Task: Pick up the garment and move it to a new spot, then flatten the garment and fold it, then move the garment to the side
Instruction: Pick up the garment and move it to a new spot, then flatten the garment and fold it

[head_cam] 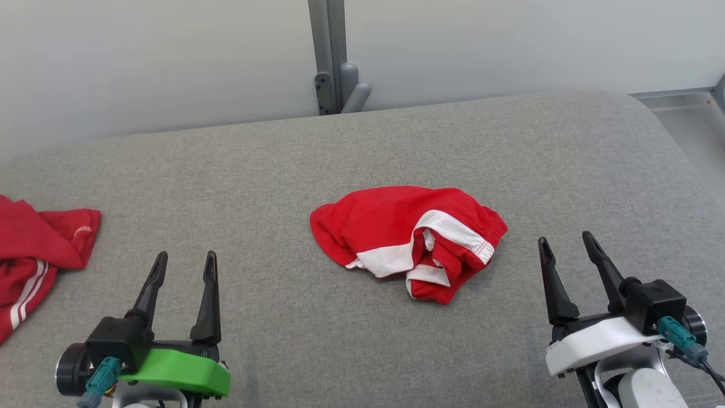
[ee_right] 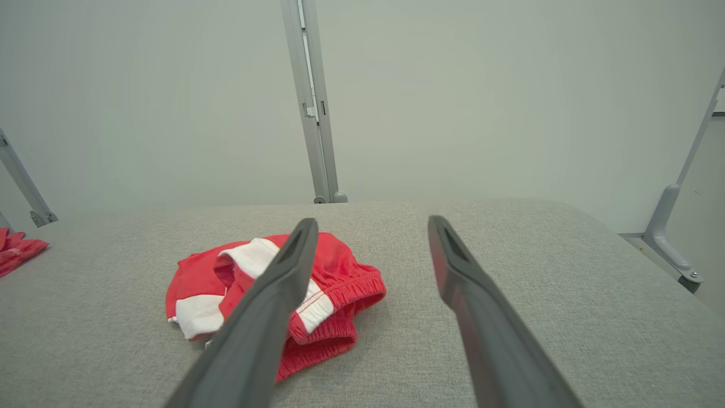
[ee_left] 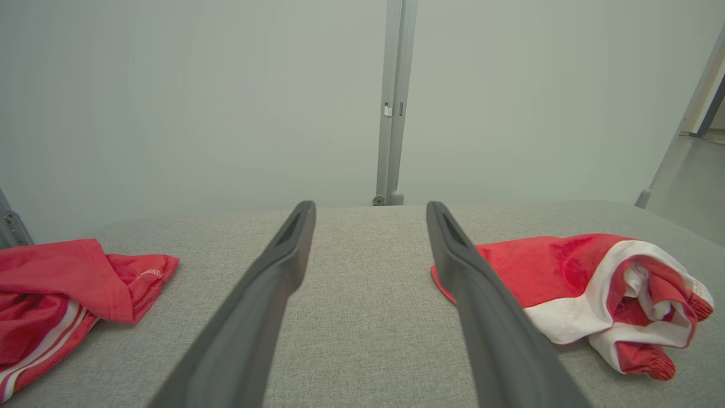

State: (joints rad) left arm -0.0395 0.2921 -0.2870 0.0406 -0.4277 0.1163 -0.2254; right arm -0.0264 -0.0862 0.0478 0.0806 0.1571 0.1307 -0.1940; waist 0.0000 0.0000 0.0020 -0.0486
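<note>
A crumpled red garment (head_cam: 405, 238) with white panels lies in a heap at the middle of the grey padded table (head_cam: 362, 153). It also appears at the right of the left wrist view as the garment (ee_left: 566, 277), and left of centre in the right wrist view as the garment (ee_right: 340, 277). My left gripper (head_cam: 186, 262) hovers low at the near left, open and empty, well left of the heap. At the near right my right gripper (head_cam: 566, 242) stands open and empty, a short way right of the garment's edge.
Another red piece of clothing with white stripes (head_cam: 34, 255) lies bunched at the table's far left edge. A grey post (head_cam: 331, 56) rises behind the table against a pale wall. The table's rounded right corner (head_cam: 668, 130) drops off to the floor.
</note>
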